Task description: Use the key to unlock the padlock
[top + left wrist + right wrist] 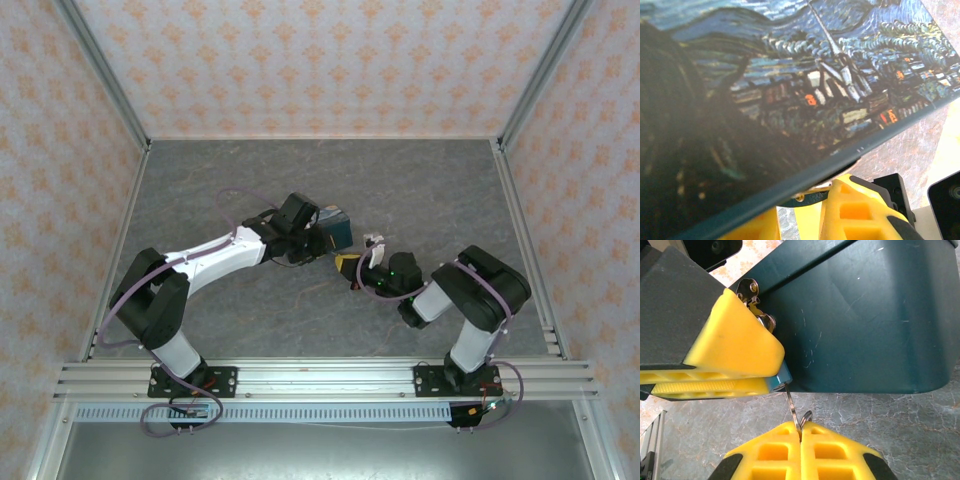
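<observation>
yellow fingers of the right gripper [800,430] are pressing together on the key [793,407], which is standing nearly upright with its tip meeting the underside of the padlock [782,381]. left gripper [769,376] is pinching that small teal padlock between its own yellow fingertips, right against the front wall of the dark teal box [865,315], just below the metal hasp [751,292]. box is sitting on the grey marbled table [900,430], between the two arms.
</observation>
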Available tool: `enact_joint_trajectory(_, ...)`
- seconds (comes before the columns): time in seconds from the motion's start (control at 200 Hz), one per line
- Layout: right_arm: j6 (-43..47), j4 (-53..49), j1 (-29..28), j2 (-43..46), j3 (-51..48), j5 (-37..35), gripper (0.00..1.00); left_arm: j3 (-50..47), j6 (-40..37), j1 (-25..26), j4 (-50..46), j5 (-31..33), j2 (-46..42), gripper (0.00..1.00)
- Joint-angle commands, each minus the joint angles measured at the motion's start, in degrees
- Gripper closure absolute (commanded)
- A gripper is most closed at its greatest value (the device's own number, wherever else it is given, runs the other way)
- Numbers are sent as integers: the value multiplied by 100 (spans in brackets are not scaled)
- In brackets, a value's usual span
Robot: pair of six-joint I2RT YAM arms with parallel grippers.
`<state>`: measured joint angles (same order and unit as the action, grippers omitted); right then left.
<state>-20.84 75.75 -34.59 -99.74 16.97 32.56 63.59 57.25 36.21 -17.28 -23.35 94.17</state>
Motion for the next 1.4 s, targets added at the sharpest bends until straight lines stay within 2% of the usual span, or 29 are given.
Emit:
enact_joint_trajectory(0.0, -65, 422, -13, -62, 139, 49, 100, -12, 118, -62, 257, 34, -96, 92)
enact_joint_trajectory(0.846, 45, 450, -26, 244, -131, -144, 100, -39, 287, -106, 317, -66, -129, 92)
enact_joint_trajectory(1.396, -31, 459, -22, -6, 318, 82, 100, -118, 391, -107, 567, -397, -151, 92)
